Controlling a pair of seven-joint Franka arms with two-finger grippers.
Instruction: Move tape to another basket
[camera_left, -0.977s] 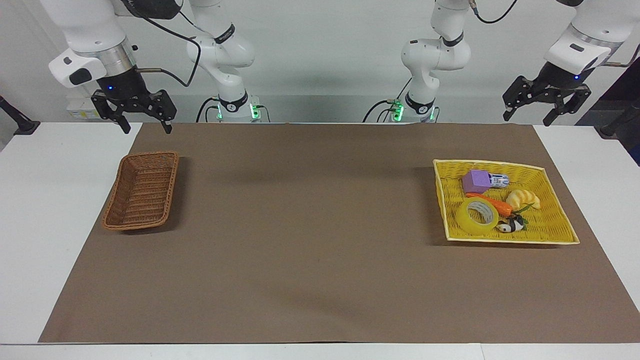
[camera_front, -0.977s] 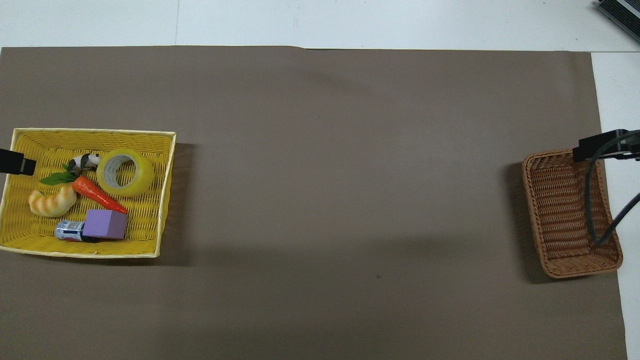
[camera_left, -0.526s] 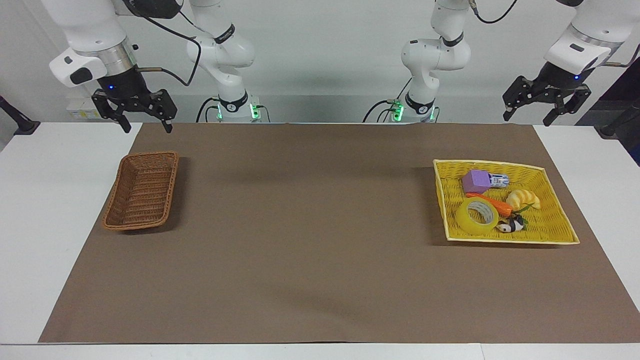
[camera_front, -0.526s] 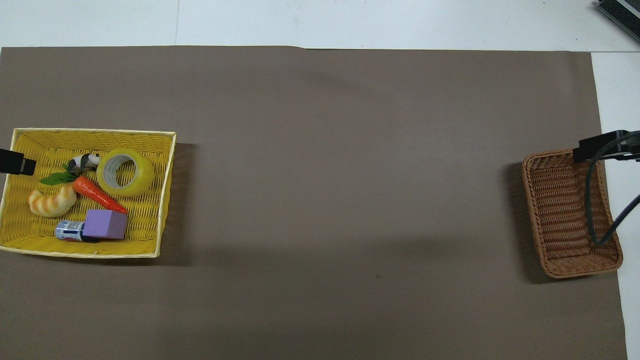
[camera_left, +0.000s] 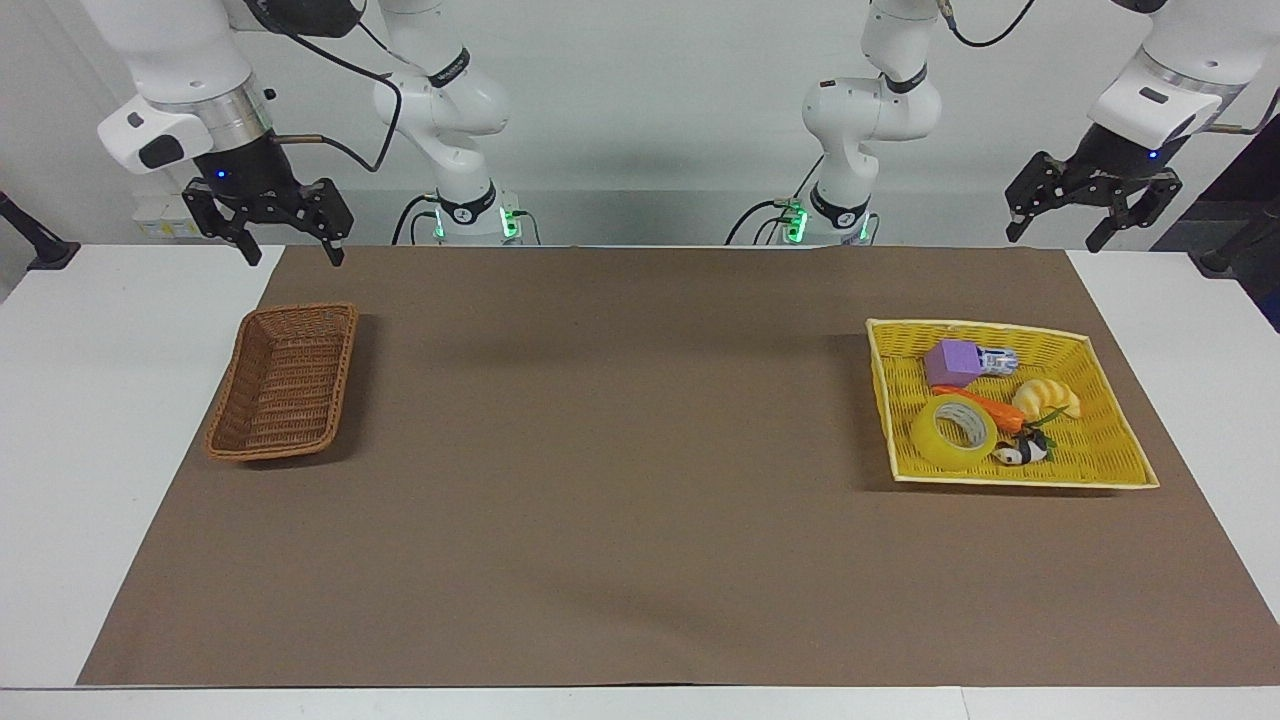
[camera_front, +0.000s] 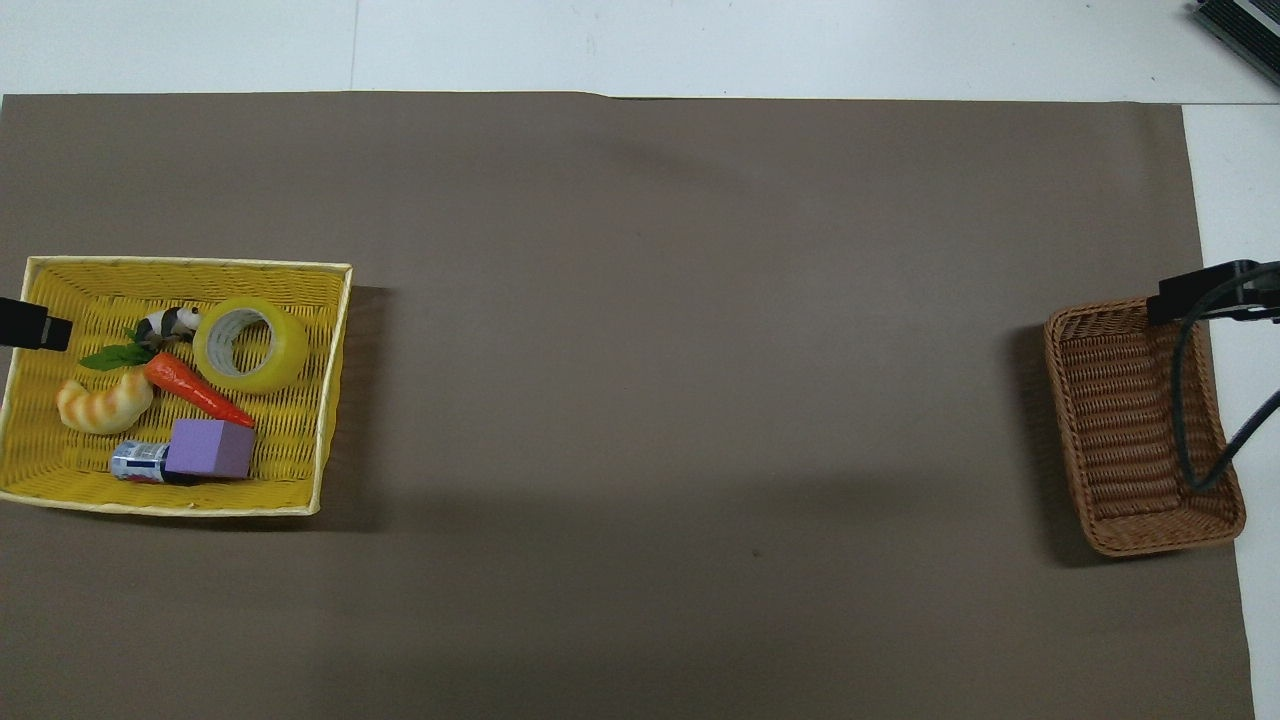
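The tape (camera_left: 955, 432), a yellow translucent roll with a white core, lies flat in the yellow square basket (camera_left: 1010, 327) at the left arm's end of the table; it also shows in the overhead view (camera_front: 250, 343). The dark-brown wicker basket (camera_left: 285, 380) stands empty at the right arm's end, and shows in the overhead view too (camera_front: 1140, 425). My left gripper (camera_left: 1052, 240) hangs open and empty in the air over the table's edge by the robots, apart from the yellow basket. My right gripper (camera_left: 293, 255) hangs open and empty over the mat's edge, just on the robots' side of the brown basket.
The yellow basket (camera_front: 190, 264) also holds an orange carrot toy (camera_front: 195, 388), a croissant toy (camera_front: 103, 404), a purple block (camera_front: 210, 449), a small can (camera_front: 138, 461) and a black-and-white figure (camera_front: 168, 322). A brown mat (camera_left: 620, 470) covers the table between the baskets.
Both grippers have shifted only very slightly in the air. The tape and both baskets have not moved.
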